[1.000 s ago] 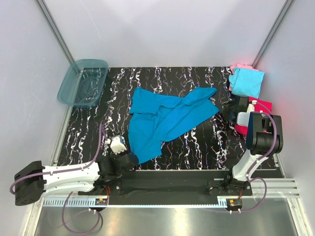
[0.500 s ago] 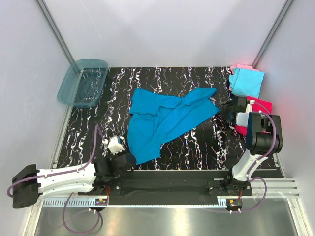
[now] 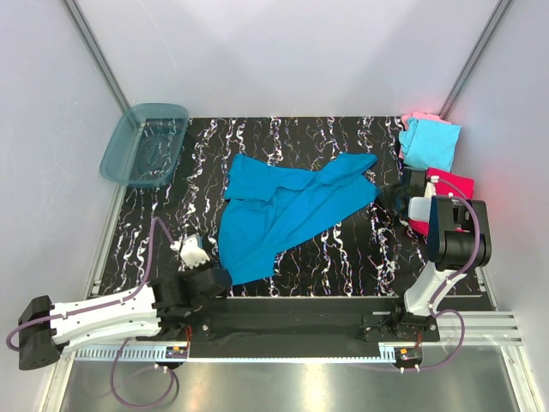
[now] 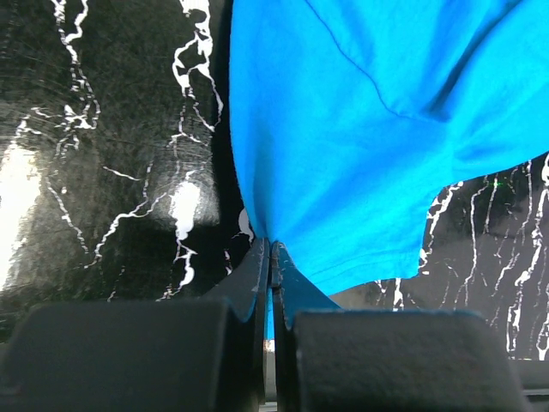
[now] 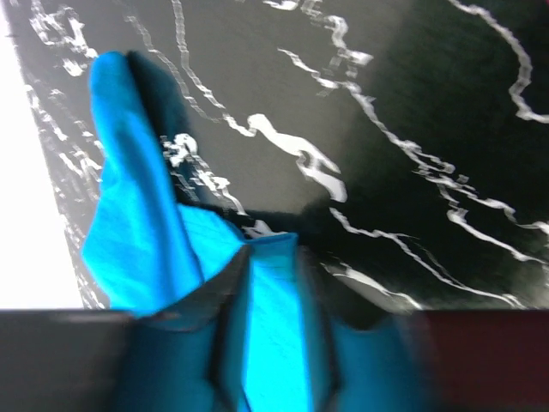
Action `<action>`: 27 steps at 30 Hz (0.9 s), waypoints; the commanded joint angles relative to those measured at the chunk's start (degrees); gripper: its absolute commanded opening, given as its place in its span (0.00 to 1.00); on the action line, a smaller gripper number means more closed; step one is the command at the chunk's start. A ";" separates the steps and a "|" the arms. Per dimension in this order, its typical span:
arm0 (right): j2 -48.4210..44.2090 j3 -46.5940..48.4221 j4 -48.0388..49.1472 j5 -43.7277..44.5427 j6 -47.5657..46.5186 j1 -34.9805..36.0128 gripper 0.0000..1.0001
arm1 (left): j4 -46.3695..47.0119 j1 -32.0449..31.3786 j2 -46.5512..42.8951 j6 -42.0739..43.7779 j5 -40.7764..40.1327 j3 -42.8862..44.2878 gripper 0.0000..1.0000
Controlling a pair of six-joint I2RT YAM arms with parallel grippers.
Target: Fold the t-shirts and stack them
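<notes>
A black, white-veined table (image 3: 343, 249) between pale walls carries the teal-blue t-shirt (image 3: 283, 206), sprawled across its middle. The left gripper (image 4: 271, 249) is pinched tight on the near hem corner. The right gripper (image 3: 388, 193) is closing on the shirt's right-hand tip, cloth filling its jaws (that wrist view is blurred). Flattening it well likely means drawing both corners apart evenly and low, without yanking. The shirt lies rumpled, with diagonal folds overlapping.

Bright even light, table (image 4: 21, 184) glare, right-wrist view blurred.
</notes>
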 commanded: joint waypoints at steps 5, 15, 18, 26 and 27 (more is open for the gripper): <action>-1.08 -0.67 -2.27 0.64 -0.37 0.46 0.03 | -1.88 -0.17 -0.54 -1.01 -2.47 1.57 0.00; -10.36 -4.44 -6.04 7.48 0.24 0.46 0.00 | -2.32 -0.17 -0.89 -1.01 -2.73 1.40 0.00; -15.29 -5.14 -9.82 7.85 -1.24 0.46 0.00 | -2.75 -0.17 -1.06 -0.58 -3.17 1.75 0.00; -34.19 -14.81 -20.80 11.89 -1.69 0.46 0.00 | -4.16 1.76 -1.77 4.07 -4.84 4.30 0.00; -39.35 -15.34 -22.47 12.76 -2.04 0.46 0.00 | -4.16 2.63 -1.94 4.69 -4.76 4.56 0.00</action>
